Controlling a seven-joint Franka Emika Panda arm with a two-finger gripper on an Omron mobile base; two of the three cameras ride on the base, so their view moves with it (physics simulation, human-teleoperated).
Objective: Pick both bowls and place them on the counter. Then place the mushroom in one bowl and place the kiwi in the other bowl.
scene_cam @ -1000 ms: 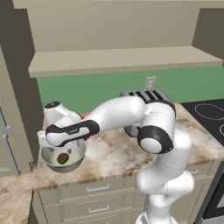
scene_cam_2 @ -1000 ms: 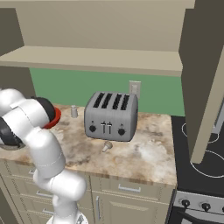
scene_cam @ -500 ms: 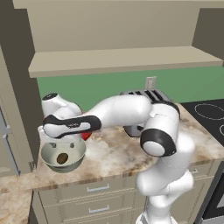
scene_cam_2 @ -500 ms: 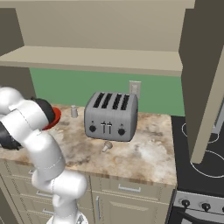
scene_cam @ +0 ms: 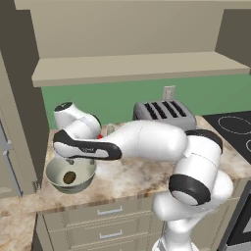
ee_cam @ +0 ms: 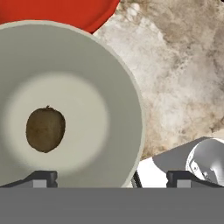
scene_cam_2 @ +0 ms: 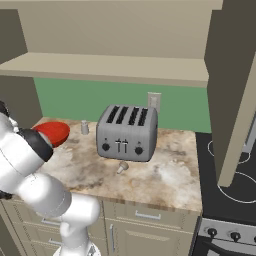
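The silvery-grey bowl [ee_cam: 109, 87] stands on the mottled stone counter [scene_cam_2: 165, 180], and the kiwi [ee_cam: 45, 129] lies in its cream inside. My gripper [ee_cam: 111, 178] hangs open right above this bowl, with nothing between its fingers. In the left base view the same bowl [scene_cam: 55, 182] holds the kiwi [scene_cam: 69, 177] under my gripper [scene_cam: 73, 158]. The red bowl [scene_cam_2: 52, 132] sits just behind it on the counter, touching or nearly touching the grey one. The small pale mushroom [scene_cam_2: 121, 167] lies on the counter in front of the toaster.
A silver four-slot toaster [scene_cam_2: 127, 132] stands mid-counter, with a small grey shaker [scene_cam_2: 85, 127] to its left. A beige shelf [scene_cam_2: 110, 67] runs above. The black cooktop [scene_cam_2: 227, 185] adjoins on the right, and a tall cabinet [scene_cam: 14, 122] borders the left.
My hand has lifted a little above the grey bowl. The kiwi stays in the bowl and nothing else has moved.
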